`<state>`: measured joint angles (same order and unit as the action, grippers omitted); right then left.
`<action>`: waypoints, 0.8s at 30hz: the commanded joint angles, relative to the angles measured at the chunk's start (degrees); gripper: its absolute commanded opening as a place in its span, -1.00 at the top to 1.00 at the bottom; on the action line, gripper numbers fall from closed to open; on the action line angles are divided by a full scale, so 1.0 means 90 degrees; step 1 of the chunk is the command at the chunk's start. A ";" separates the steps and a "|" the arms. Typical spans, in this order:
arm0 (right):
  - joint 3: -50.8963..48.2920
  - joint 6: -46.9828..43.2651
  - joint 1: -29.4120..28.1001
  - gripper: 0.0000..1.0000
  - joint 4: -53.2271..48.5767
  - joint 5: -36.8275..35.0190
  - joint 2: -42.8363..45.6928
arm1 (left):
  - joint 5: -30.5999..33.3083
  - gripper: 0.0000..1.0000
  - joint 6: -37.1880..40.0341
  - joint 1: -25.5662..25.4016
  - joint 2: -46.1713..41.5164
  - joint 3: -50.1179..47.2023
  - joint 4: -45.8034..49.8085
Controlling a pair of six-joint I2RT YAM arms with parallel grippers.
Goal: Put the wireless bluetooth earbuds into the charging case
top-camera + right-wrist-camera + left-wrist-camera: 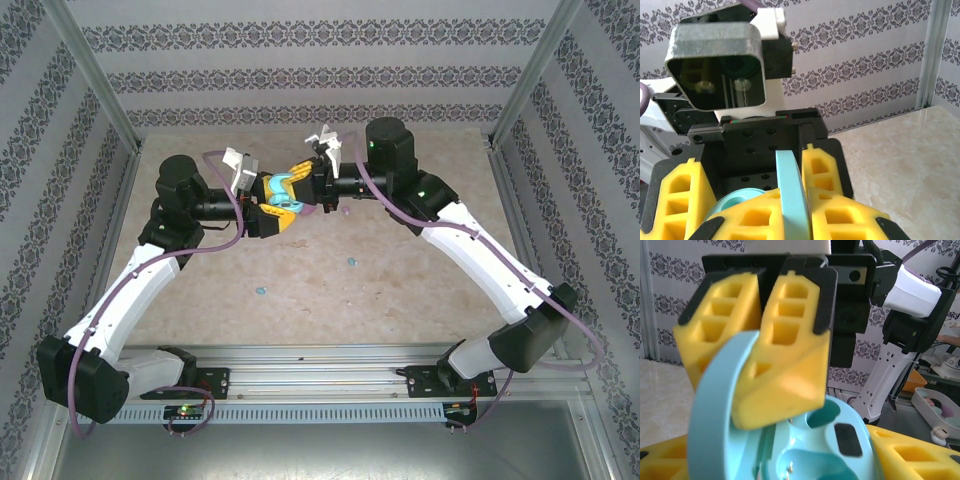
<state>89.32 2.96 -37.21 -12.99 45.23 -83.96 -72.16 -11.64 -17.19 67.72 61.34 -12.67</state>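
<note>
- Top view: the case (285, 197) is held in the air above the table's (430, 300) far middle, between the left gripper (273, 203) and right gripper (303, 185). One earbud (351, 262) and another earbud (261, 291) lie near the table's centre, so insertion is judged not yet begun.
- Left wrist: the right gripper (735, 380) is clamped on the raised lid (715, 410). A socket (825, 417) is seen empty. The left fingers (910, 455) stand apart, flanking the base.
- Right wrist: the lid (790, 185) is pinched edge-on.
</note>
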 commanded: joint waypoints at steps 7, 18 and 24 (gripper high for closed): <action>-0.0521 -0.0476 -0.0113 0.73 0.0590 -0.0530 0.0518 | -0.0185 -0.24 -0.0545 0.0032 -0.0062 -0.0075 -0.0853; -0.0491 -0.0346 -0.0098 0.72 0.0639 -0.0466 0.0501 | -0.0234 -0.25 -0.0397 0.0040 -0.0023 -0.0136 -0.0683; -0.0415 -0.0280 -0.0103 0.72 0.0590 -0.0465 0.0443 | -0.0281 -0.07 -0.0349 0.0045 -0.0007 -0.0102 -0.0600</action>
<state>84.84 0.03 -37.76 -9.50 40.93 -80.29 -73.28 -15.42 -17.15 67.77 60.45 -16.78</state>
